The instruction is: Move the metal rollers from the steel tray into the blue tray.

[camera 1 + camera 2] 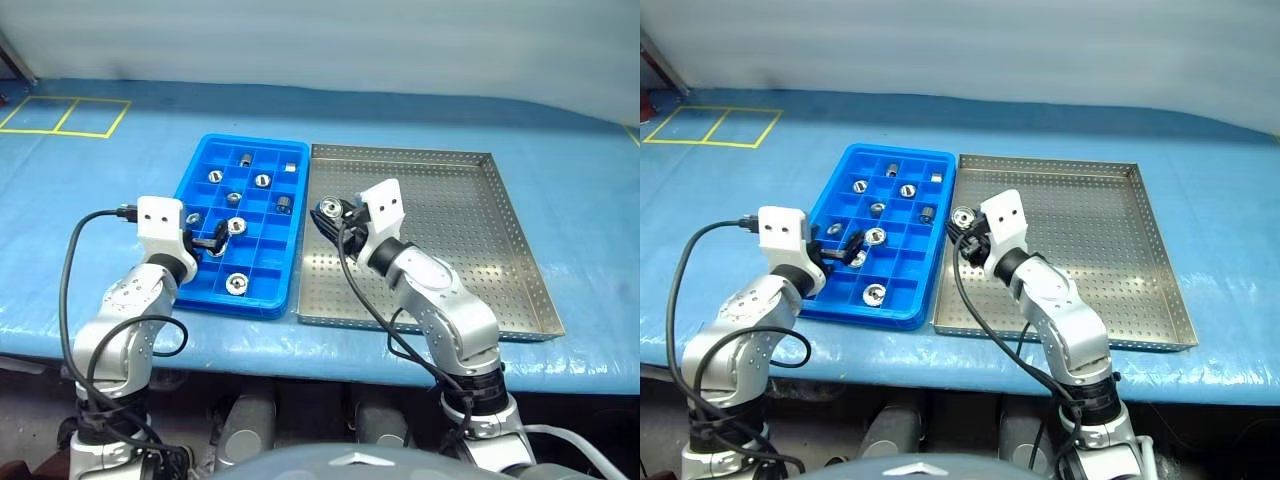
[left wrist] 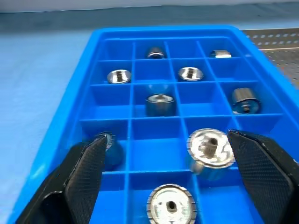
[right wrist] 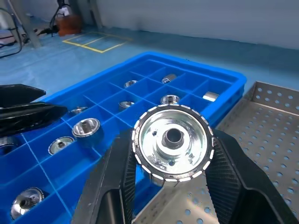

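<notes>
By our count the job was nearly finished. The blue tray (image 1: 200, 190) already held ten rollers, one to a compartment, scattered over its grid: several in the far rows (image 1: 262, 181), several near the middle (image 1: 283, 206) and one in the nearest row (image 1: 236, 284). The steel tray (image 1: 480, 250) beside it showed only bare perforated floor wherever we could see it, though our right arm covered part of its near left area, so we could not rule out a piece hidden there. We judged the roller in hand to be the last, or close to it.

Our right gripper (image 3: 173, 184) was clamped on that roller (image 3: 173, 140), one black finger on each side of its ribbed rim, with the flat face and dark centre hole turned toward the wrist camera. Seen from the head, it hung over the left edge of the steel tray, just beside the blue tray's right wall and not yet above any compartment. What remained for it, we thought, was a short carry across that wall to a free cell, and many were free.

Our left gripper (image 2: 163, 186) held nothing. Its fingers stood wide apart over the near left part of the blue tray, with two placed rollers (image 2: 210, 148) lying between and just beyond them.
</notes>
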